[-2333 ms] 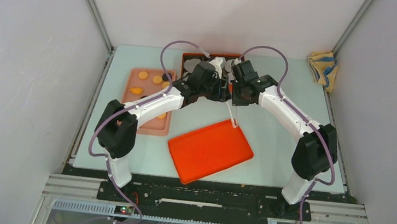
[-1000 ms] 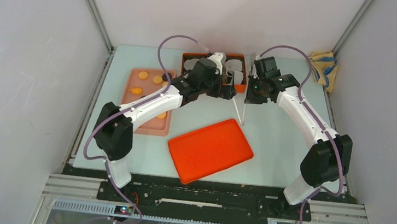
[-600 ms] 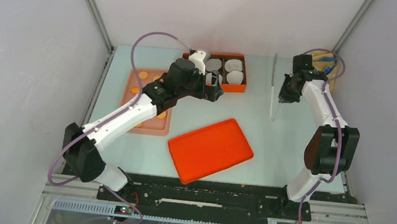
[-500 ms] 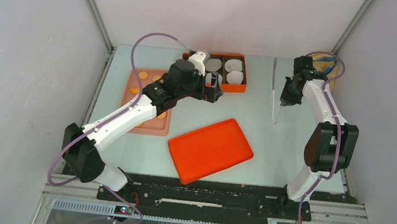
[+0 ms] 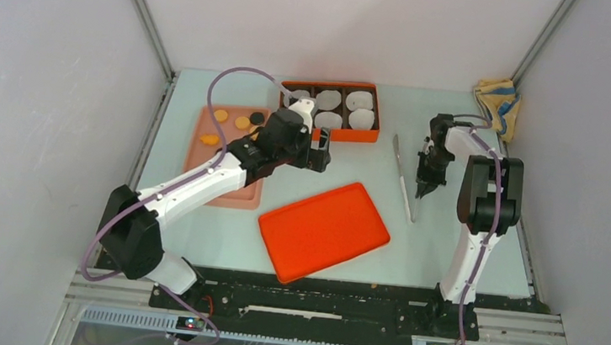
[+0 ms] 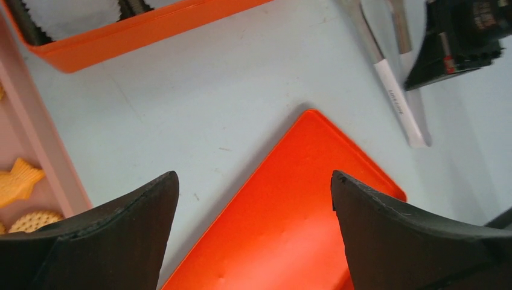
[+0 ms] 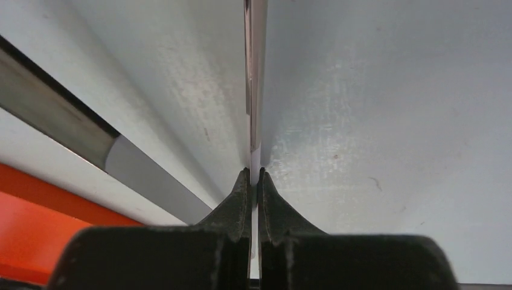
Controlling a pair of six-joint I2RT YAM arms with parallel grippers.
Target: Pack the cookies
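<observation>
The cookies lie in a pink tray [image 5: 225,183] at the left: orange cookies [image 5: 220,116] and black cookies [image 5: 257,118]. Two of the cookies [image 6: 18,180] show at the left edge of the left wrist view. My left gripper [image 5: 319,150] hangs open and holds nothing, above the table between the tray and the orange lid [image 6: 302,205]. My right gripper [image 7: 254,172] is shut on one thin arm of the tongs [image 5: 404,180], low over the table on the right. The tongs [image 6: 395,103] lie with their white end toward me.
An orange box [image 5: 352,136] with white paper cups [image 5: 361,100] in its compartments stands at the back centre. The flat orange lid [image 5: 324,229] lies in the near middle. A folded yellow-and-blue cloth [image 5: 496,102] sits in the back right corner.
My right arm swung the tongs from the box over to the right and brought them down to the table. My left arm drew back from the box toward me, still open.
</observation>
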